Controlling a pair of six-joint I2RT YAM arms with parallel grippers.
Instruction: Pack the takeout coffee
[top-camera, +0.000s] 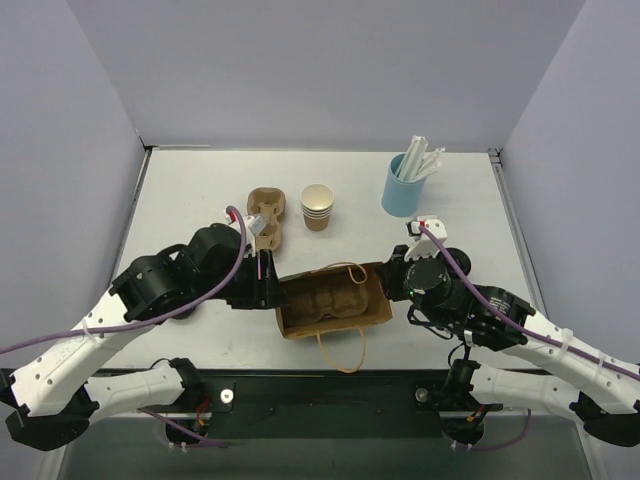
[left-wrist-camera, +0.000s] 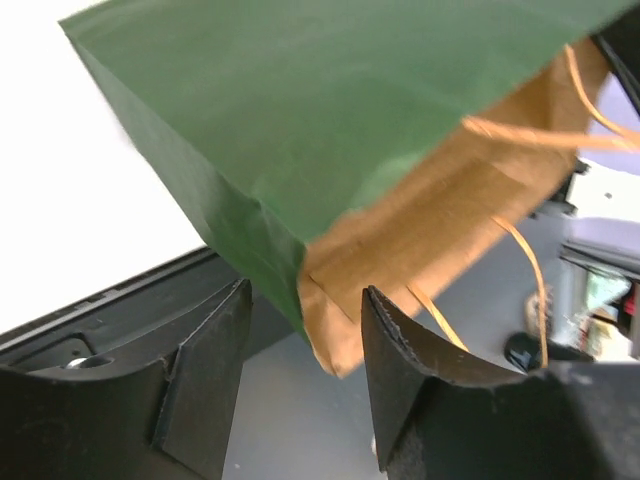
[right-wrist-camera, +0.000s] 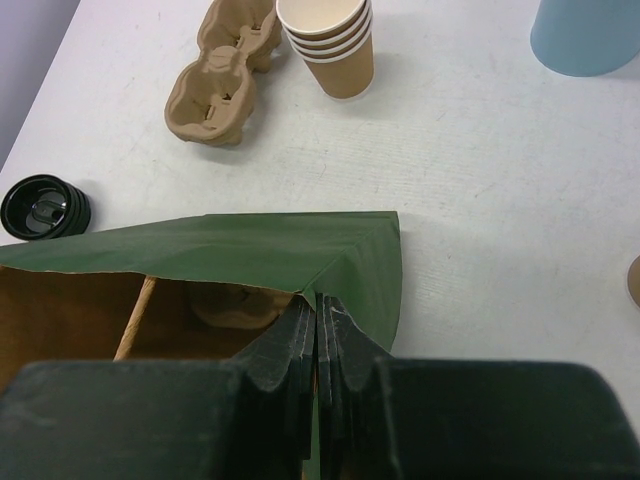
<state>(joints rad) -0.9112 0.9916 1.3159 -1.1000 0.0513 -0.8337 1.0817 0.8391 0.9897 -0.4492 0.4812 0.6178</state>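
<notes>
A paper bag (top-camera: 333, 301), green outside and brown inside, lies open near the front edge with a pulp carrier (top-camera: 330, 298) inside it. My right gripper (right-wrist-camera: 317, 325) is shut on the bag's right edge (right-wrist-camera: 350, 260). My left gripper (left-wrist-camera: 305, 340) is open, with the bag's left corner (left-wrist-camera: 335, 340) between its fingers. The takeout coffee shows only as a bit of brown cup at the right edge of the right wrist view. In the top view its black lid shows partly beside my right arm.
A second pulp carrier (top-camera: 268, 215) and a stack of lidless tan cups (top-camera: 317, 206) stand behind the bag. A blue cup of white straws (top-camera: 405, 185) stands at the back right. The bag's twine handle (top-camera: 345, 350) hangs over the front edge.
</notes>
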